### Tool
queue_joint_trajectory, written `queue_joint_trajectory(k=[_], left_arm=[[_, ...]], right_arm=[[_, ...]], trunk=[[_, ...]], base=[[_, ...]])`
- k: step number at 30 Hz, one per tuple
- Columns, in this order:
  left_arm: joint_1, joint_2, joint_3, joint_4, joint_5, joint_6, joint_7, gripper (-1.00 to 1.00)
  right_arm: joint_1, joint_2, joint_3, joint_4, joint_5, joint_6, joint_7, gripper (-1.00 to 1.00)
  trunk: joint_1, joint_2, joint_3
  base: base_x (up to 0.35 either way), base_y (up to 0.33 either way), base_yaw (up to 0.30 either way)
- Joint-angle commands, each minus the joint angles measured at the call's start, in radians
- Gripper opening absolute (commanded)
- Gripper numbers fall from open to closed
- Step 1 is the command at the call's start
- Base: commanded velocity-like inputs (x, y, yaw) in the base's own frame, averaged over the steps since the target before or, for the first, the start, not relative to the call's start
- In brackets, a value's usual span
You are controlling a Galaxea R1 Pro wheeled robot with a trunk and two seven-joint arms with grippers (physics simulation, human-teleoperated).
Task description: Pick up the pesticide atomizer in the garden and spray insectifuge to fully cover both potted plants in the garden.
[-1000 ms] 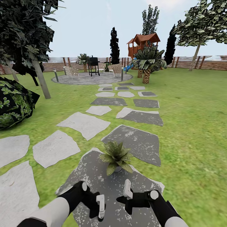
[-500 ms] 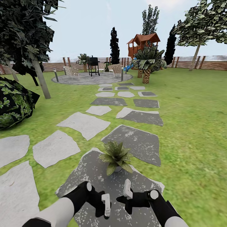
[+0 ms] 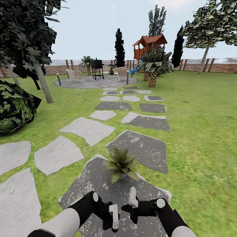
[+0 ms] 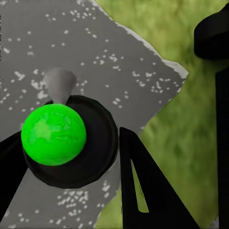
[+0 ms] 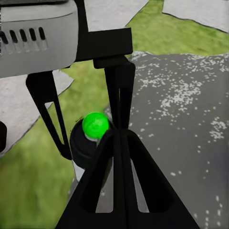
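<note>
One potted plant (image 3: 121, 164), a rosette of pointed green leaves in a tiny grey pot, stands on a dark grey stepping stone (image 3: 98, 184) just ahead of both grippers. My left gripper (image 3: 111, 221) hangs low over that stone. In the left wrist view its black fingers (image 4: 140, 191) flank the dark round pesticide atomizer (image 4: 93, 157), seen from above with a bright green ball and a pale nozzle. The right wrist view shows the atomizer (image 5: 81, 148) at the left gripper's fingertips. My right gripper (image 3: 126, 208) is beside it, shut and holding nothing.
Lawn with grey and pale stepping stones (image 3: 89, 130) runs ahead to a round patio with a grill (image 3: 97, 68). A dark leafy bush (image 3: 13, 110) and a tree trunk (image 3: 42, 82) stand at the left, a palm (image 3: 153, 65) and brown fence (image 3: 214, 65) beyond.
My left arm has moved rightward, bringing its gripper closer to the right gripper. The right arm, the plant and the camera have stayed put.
</note>
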Motion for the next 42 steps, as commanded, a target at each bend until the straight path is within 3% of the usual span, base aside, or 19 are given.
queue_joint_trajectory(k=[1, 27, 34, 38, 42], left_arm=[[0.000, 0.000, 0.002, -0.001, 0.008, -0.009, -0.002, -1.00], [0.000, 0.001, 0.008, -0.009, 0.021, -0.010, 0.003, -1.00], [0.000, 0.001, 0.011, -0.007, 0.024, -0.067, 0.004, -1.00], [0.000, 0.003, 0.010, -0.005, 0.077, -0.071, 0.004, -1.00], [0.000, 0.004, 0.010, -0.003, 0.084, -0.072, 0.004, -1.00]], right_arm=[[-0.001, 0.003, -0.008, -0.001, 0.008, -0.004, 0.005, -1.00], [-0.001, 0.003, -0.008, -0.001, 0.010, -0.004, 0.005, -1.00], [-0.001, 0.003, -0.008, 0.001, 0.010, -0.004, 0.004, -1.00], [-0.001, 0.003, -0.008, 0.001, 0.010, -0.004, 0.004, -1.00], [-0.001, 0.003, -0.008, 0.001, 0.010, -0.004, 0.004, -1.00]], trunk=[[0.000, 0.000, -0.001], [0.000, 0.000, -0.001], [0.000, 0.000, -0.001], [0.000, 0.000, -0.001], [0.000, 0.000, -0.001]], base=[[0.000, 0.000, 0.000], [0.000, 0.000, 0.000], [0.000, 0.000, 0.000], [0.000, 0.000, 0.000], [0.000, 0.000, 0.000]])
